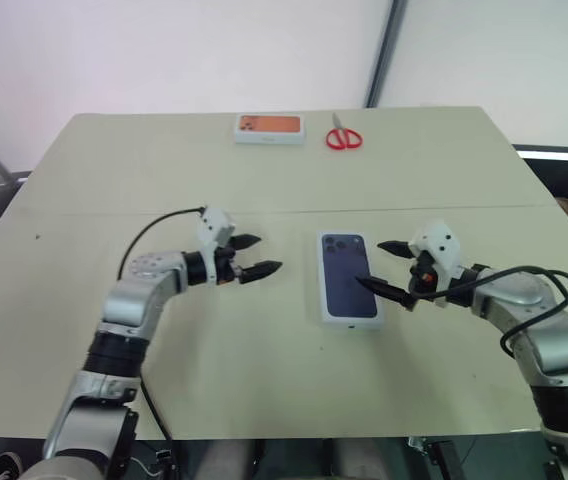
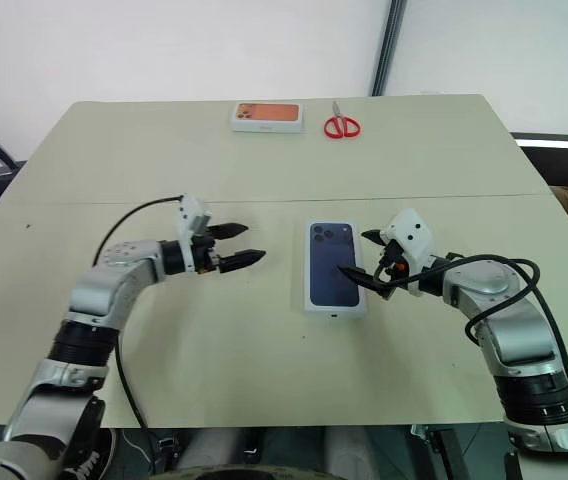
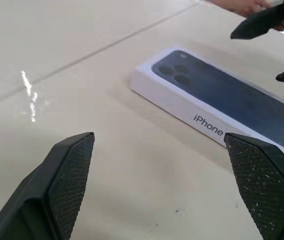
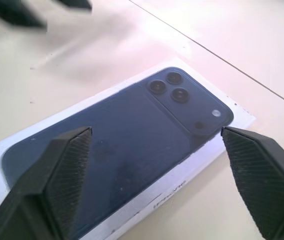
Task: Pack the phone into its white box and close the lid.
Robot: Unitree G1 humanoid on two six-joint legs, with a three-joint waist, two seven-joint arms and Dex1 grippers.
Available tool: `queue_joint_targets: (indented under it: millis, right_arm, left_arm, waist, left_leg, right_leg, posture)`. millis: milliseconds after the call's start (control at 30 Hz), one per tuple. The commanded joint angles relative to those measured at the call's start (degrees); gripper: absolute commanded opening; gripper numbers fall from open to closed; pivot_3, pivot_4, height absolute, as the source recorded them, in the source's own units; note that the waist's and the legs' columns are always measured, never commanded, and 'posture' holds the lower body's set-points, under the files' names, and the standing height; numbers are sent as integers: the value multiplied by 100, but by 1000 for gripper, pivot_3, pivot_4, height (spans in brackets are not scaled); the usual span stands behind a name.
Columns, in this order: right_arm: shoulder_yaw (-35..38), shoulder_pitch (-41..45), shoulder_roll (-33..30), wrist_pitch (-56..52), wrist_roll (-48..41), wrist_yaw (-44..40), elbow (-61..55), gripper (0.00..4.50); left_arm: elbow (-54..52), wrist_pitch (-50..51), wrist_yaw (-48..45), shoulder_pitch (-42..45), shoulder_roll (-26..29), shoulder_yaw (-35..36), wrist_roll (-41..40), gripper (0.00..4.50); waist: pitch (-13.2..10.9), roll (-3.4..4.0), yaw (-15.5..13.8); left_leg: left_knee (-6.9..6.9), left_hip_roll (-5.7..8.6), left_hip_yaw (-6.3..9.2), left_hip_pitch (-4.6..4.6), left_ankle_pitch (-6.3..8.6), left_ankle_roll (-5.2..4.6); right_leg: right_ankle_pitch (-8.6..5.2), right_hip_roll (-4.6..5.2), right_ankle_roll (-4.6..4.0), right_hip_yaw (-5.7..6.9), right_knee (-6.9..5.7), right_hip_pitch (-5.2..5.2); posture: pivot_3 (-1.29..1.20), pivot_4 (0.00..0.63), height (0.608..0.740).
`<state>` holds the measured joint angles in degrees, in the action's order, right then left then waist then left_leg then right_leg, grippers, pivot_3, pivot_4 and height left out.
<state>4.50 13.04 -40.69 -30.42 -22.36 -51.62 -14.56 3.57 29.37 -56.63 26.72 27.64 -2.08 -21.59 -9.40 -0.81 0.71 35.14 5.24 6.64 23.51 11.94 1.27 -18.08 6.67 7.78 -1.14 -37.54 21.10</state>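
Stretching out ahead of me is a pale table (image 1: 264, 170), wide and plain, with a thin seam running across it from left to right. My two arms reach over its near half, one from each side.

My left gripper (image 1: 256, 257) hovers over bare tabletop, left of centre, with its black fingers spread wide and nothing between them. It is clear of the box, with a gap of table between. My right gripper (image 1: 392, 267) is also spread wide and holds nothing; it sits at the right edge of the box, one finger (image 1: 382, 290) reaching over the box's right side. I cannot tell whether that finger touches the cardboard.

Between the grippers lies the closed white box, with the lid (image 1: 349, 276) on top, its dark blue phone picture facing up and the camera cluster at the far end. The phone itself is hidden from me.

At the far edge of the table lies a second box (image 1: 269, 127) with an orange picture. Just right of it rest red scissors (image 1: 343, 135).
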Motion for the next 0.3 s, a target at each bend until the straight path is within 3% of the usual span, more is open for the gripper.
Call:
queue_joint_targets:
  millis: [33, 300]
  right_arm:
    - [493, -235, -323, 431, -302, -499, -236, 4446]
    - [726, -783, -686, 685, -331, -919, -57, 4446]
  left_arm:
    - [-493, -81, -398, -385, 531, 387, -266, 4500]
    - [-1092, -86, -347, -1226, 1164, 864, -421, 4500]
  waist:
    - [-2, 1, 9]
    - [-4, 0, -28]
  left_leg:
    - [-2, 0, -3, 0, 0, 0]
    - [-1, 0, -1, 4, 1, 0]
  right_leg:
    - [0, 1, 0, -4, 0, 4]
    - [0, 10, -2, -3, 3, 5]
  posture:
    - [0, 150, 740]
    - [0, 150, 740]
